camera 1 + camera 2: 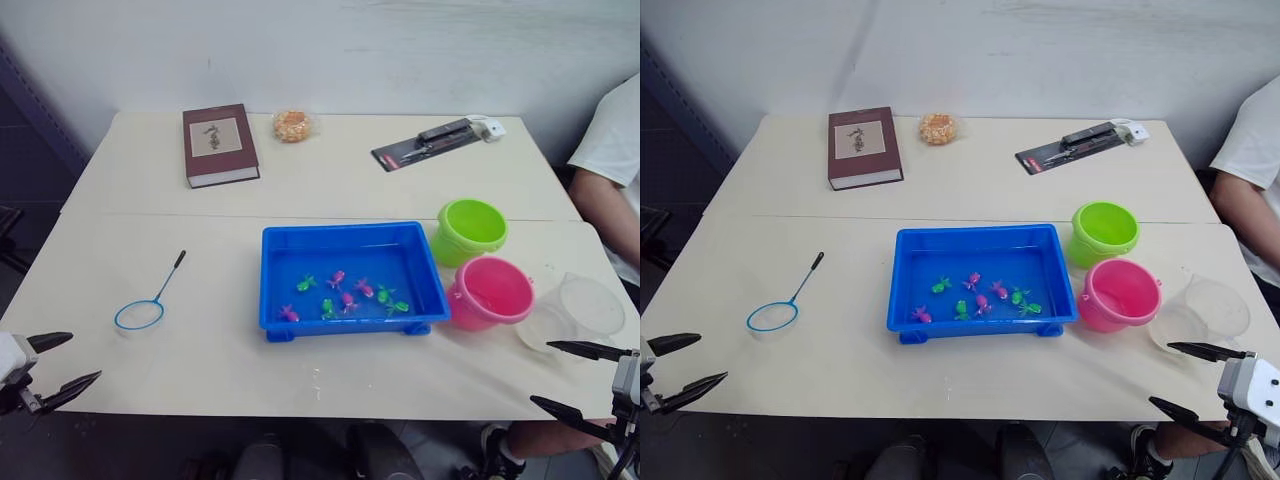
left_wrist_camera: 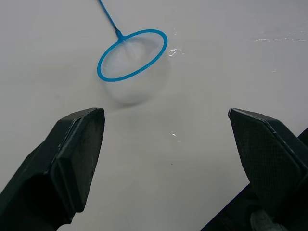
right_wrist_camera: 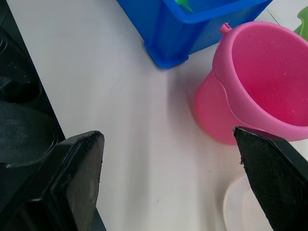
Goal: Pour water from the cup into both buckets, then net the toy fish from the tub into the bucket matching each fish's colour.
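Cream table (image 1: 200,300): my left gripper (image 1: 48,365) gapes short of net (image 1: 140,314); right gripper (image 1: 575,378) gapes beside cup (image 1: 575,310).

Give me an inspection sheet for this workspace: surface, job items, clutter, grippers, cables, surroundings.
Surface: pale table, a seam across its middle.
Job's things: blue tub holds pink and green toy fish; green bucket and pink bucket stand to its right; clear cup beside the pink bucket; net lies flat to the tub's left.
Clutter: book, wrapped snack, packaged tool along the far edge.
Grippers: left gripper and right gripper, jaws open, holding nothing.
Cables: black cables at the right gripper's wrist.
Surroundings: white wall; seated person at the right.
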{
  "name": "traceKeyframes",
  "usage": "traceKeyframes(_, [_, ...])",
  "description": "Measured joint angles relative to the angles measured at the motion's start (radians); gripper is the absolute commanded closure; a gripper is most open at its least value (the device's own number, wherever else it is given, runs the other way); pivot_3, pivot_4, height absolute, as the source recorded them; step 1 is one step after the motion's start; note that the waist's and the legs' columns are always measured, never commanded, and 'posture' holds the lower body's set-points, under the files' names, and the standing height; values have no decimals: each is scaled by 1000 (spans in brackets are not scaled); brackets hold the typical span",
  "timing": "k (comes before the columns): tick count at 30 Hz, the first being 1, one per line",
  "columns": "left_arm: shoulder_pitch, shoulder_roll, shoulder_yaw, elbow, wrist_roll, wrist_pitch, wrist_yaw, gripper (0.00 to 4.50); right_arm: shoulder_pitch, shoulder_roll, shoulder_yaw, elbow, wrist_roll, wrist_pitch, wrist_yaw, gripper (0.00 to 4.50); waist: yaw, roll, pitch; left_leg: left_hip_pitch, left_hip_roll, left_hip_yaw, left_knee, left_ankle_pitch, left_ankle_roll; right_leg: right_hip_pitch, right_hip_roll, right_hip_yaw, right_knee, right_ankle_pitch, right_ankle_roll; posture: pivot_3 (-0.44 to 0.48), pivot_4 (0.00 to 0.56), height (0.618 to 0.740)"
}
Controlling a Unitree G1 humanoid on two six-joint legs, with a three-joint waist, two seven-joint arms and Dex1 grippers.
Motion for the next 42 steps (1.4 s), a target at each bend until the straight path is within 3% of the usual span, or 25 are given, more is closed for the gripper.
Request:
traceKeyframes(5, [-14,0,-2,-66,-100,124,-58,82,-31,36,34,-30,12,59,-63,0,0,-1,0,0,0,-1,1,0,0,0,0,-1,1,0,0,0,150,740])
traceKeyframes(12, [-70,1,-95,-456,-291,436,-70,82,-15,81,-27,-71,72,174,-173,0,7,1,0,-1,-1,-3,1,1,-1,0,-1,-2,1,0,0,0,150,740])
traceKeyframes(17, [-169,-16,-250,-664,-352,550,-47,82,136,236,-183,-158,139,239,-292,0,4,4,-1,-1,-1,-3,0,1,-1,1,0,-2,1,0,0,0,150,740])
traceKeyframes(24, [-301,-88,-413,-698,-357,593,-22,82,276,450,-326,-177,178,317,-526,0,-10,5,-2,0,0,1,-1,1,-3,2,2,2,3,0,0,0,150,740])
traceKeyframes(28, [-365,-118,-468,-684,-337,590,-17,82,211,471,-311,-136,178,381,-636,0,-20,6,-2,0,-1,2,-1,2,-3,2,1,4,5,0,0,0,150,740])
traceKeyframes(32, [-426,-152,-501,-659,-317,579,4,82,103,458,-210,-129,169,451,-705,0,-22,8,-3,1,-1,2,0,4,-5,0,2,4,7,0,0,0,150,740])
traceKeyframes(42, [-426,-166,-500,-664,-317,589,40,82,-139,409,-111,-19,108,525,-864,0,-11,9,-3,0,-3,1,2,6,-6,-2,2,4,8,0,1,0,150,740])
